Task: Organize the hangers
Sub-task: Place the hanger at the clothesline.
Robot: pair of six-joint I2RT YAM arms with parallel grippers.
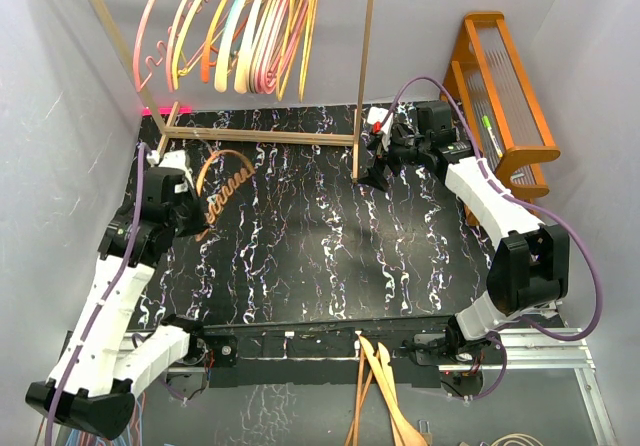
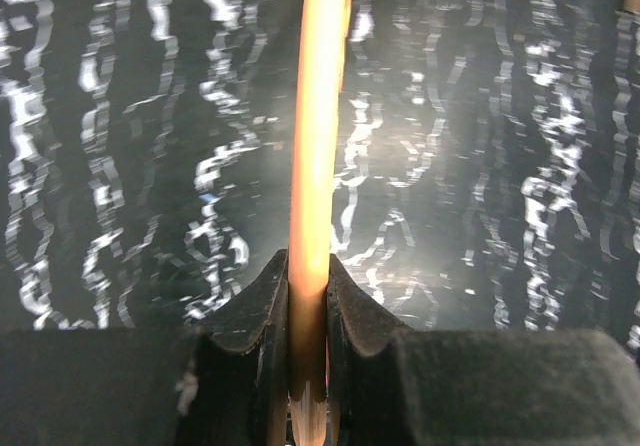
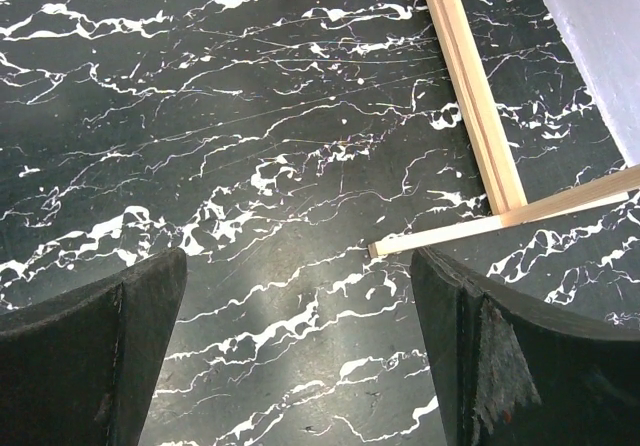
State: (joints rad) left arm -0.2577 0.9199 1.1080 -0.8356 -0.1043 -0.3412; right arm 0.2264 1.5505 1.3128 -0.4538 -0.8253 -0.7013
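On the far side of the desk [image 1: 330, 266], the wooden rack [image 1: 365, 76] already carries most hangers [image 1: 245, 46]. One orange hanger [image 1: 228, 188] is left, gripped above the desk by the left arm's [image 1: 110, 291] closed jaws; the right arm's [image 1: 485, 201] jaws stand open and empty.

Overhead brightness: bright, even white light; only faint, soft shadows on the tabletop [image 1: 330, 256].
Overhead exposure: hangers [image 1: 240, 26] at 12 o'clock look washed out; a red glow [image 1: 160, 111] sits at 10 o'clock.
Overhead distortion: wide-angle; rack posts [image 1: 362, 76] splay toward the upper edge.
Left wrist focus: tabletop veins smear into vertical streaks; the orange hanger [image 2: 318, 166] carries a pale highlight stripe; pads [image 2: 250, 316] of the left gripper [image 2: 308, 261] at 6 o'clock are dark and soft.
Left wrist glare: grey sheen at centre.
Right wrist focus: veins crisp; fingers [image 3: 100, 356] of the right gripper [image 3: 297, 256] at 7 and 5 o'clock are dark, slightly soft.
Right wrist glare: dull sheen at 6 o'clock; wall [image 3: 600, 46] at 2 o'clock is blown pale.
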